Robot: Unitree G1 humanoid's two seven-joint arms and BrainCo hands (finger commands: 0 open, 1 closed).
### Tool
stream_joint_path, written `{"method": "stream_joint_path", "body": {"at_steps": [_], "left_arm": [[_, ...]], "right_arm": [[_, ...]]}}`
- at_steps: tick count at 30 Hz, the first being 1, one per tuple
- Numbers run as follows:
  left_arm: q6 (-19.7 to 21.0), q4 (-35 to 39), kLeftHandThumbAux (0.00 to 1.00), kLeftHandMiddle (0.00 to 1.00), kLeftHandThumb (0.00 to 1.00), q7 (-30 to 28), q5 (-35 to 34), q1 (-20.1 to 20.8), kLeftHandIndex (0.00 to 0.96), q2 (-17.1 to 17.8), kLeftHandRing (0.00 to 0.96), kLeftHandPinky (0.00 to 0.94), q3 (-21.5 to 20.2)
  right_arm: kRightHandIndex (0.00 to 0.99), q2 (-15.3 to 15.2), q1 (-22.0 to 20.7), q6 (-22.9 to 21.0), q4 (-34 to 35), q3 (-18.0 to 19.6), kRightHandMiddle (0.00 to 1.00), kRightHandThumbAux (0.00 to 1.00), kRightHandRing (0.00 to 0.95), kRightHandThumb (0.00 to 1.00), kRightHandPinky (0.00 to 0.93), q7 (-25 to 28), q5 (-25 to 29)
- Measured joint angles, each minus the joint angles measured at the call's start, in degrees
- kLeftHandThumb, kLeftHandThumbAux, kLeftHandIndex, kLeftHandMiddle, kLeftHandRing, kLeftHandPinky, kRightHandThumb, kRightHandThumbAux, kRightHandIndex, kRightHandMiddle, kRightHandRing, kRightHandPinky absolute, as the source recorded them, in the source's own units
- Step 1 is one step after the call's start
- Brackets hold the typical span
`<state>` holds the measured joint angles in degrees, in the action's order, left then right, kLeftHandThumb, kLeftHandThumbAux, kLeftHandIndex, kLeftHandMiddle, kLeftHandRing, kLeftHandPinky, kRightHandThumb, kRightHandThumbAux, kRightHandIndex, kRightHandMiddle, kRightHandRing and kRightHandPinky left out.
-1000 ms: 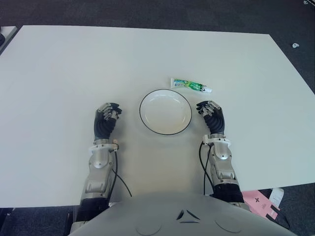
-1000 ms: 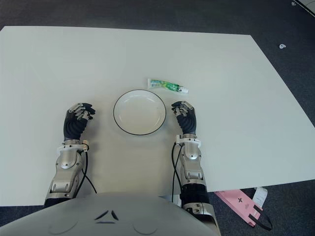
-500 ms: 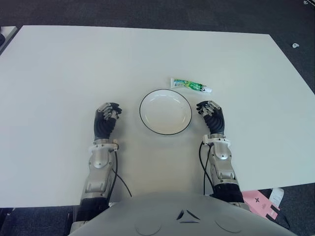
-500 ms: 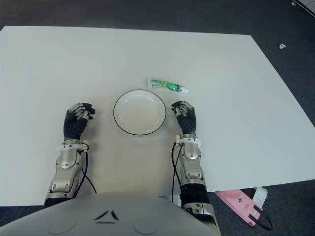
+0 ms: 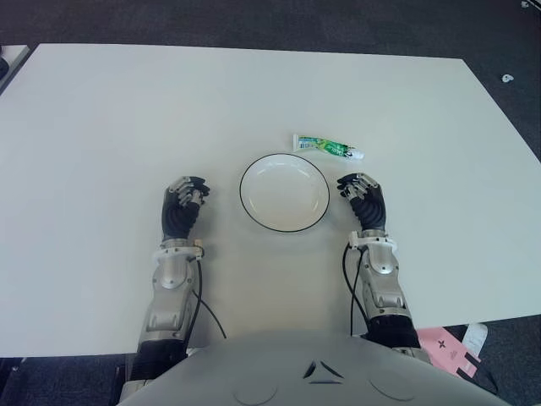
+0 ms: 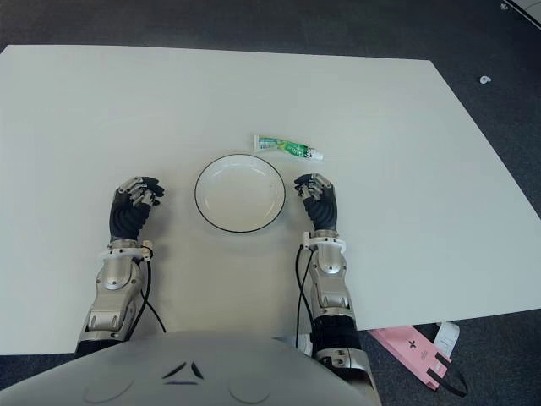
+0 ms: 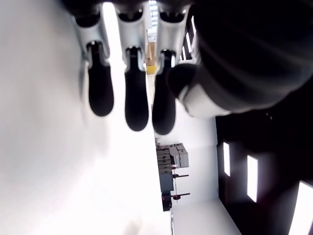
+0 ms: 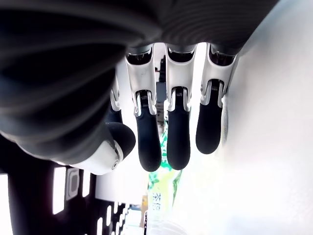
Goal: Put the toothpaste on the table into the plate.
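Toothpaste lay on the table beyond the plate, and both my hands held nothing

The toothpaste (image 5: 328, 147) was a small tube with a green and white printed body, its flat crimped end toward my left and its white cap toward my right, lying flat on the white table (image 5: 101, 118) just beyond the far right rim of the plate (image 5: 284, 193), apart from it. The plate was white, round and black-rimmed, with nothing in it. My right hand (image 5: 363, 201) was just to the right of the plate, near the tube, fingers (image 8: 178, 134) loosely curled and grasping nothing. My left hand (image 5: 183, 205) was at the plate's left, likewise loosely curled and unladen
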<state>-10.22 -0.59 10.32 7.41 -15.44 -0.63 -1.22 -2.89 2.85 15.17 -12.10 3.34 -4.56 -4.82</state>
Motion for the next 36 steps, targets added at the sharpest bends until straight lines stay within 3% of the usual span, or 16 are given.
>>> {"method": "stream_joint_path", "body": {"at_steps": [5, 14, 17, 25, 31, 36], "left_arm": [[0.0, -0.1, 0.722, 0.512, 0.705, 0.0, 0.01, 0.14, 0.429, -0.2, 0.504, 0.507, 0.03], [0.01, -0.49, 0.722, 0.515, 0.706, 0.02, 0.28, 0.73, 0.428, -0.5, 0.512, 0.518, 0.01], [0.0, -0.68, 0.722, 0.517, 0.707, 0.02, 0.39, 0.87, 0.429, -0.51, 0.515, 0.516, -0.01], [-0.27, -1.51, 0.722, 0.516, 0.705, 0.02, 0.5, 1.24, 0.429, -0.7, 0.511, 0.511, 0.03], [-0.64, -1.81, 0.722, 0.519, 0.705, 0.03, 0.5, 1.45, 0.43, -0.79, 0.521, 0.52, -0.02], [-1.26, -2.3, 0.722, 0.52, 0.704, 0.26, 0.55, 1.72, 0.429, -0.83, 0.52, 0.517, -0.02]], "right_arm": [[0.418, -4.86, -1.88, -1.56, 1.99, 0.7, 0.448, 0.728, 0.439, 0.703, 0.43, 1.83, -1.29], [0.405, -13.95, -5.03, 0.45, 3.91, -0.74, 0.283, 0.725, 0.273, 0.69, 0.241, 5.64, -6.86], [0.196, -16.34, -7.04, 0.54, 3.34, -1.84, 0.162, 0.624, 0.163, 0.542, 0.144, 6.24, -9.63], [0.032, -22.58, -15.11, 0.58, -0.58, -4.48, 0.041, 0.515, 0.05, 0.53, 0.093, 8.08, -15.51], [0.003, -25.04, -22.21, 1.26, -7.4, -7.86, 0.004, 0.449, 0.01, 0.572, 0.038, 9.74, -18.52], [0.0, -27.15, -30.16, 4.64, -16.84, -11.38, 0.0, 0.396, 0.001, 0.602, 0.006, 9.17, -22.38]]}}
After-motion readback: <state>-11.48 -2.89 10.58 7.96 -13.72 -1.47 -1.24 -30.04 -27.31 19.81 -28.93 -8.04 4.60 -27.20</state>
